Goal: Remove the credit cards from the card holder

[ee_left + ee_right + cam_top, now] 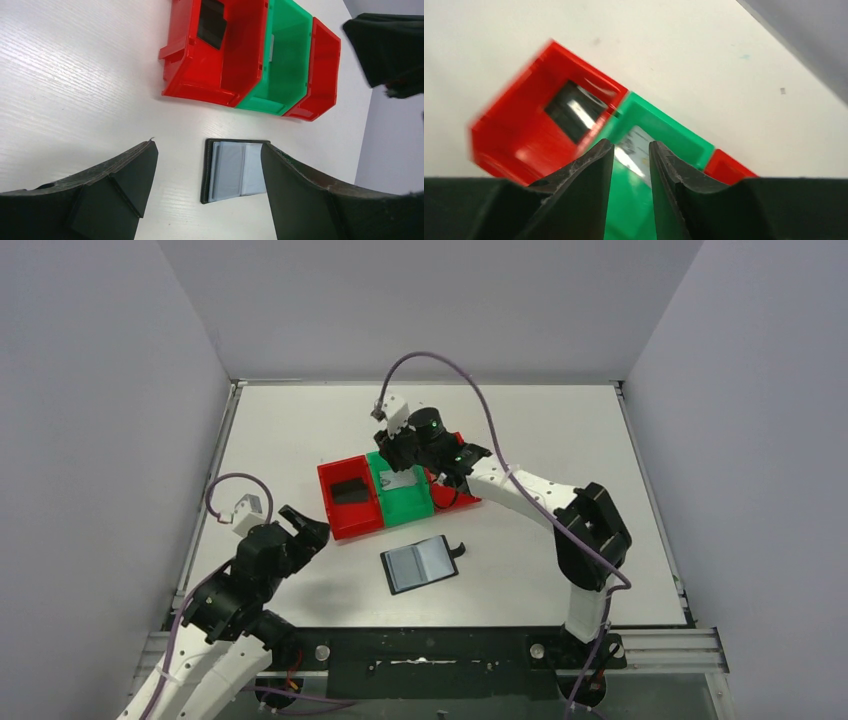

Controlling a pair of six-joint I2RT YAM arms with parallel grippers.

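Centrally, I count two red bins [345, 523], one green bin [408, 506], two cards [348, 491] inside them, and one card holder [419, 564] spread flat below. My left gripper [308, 525] gapes wide, my right gripper [630, 145] is slightly parted, and both are empty.

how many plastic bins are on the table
3, in a row beyond the card holder: left red bin, green bin in the middle, right red bin partly hidden by the right arm.

card holder [232, 170] rt side hid by left pincer [207, 146] | red bin [499, 145] blurred
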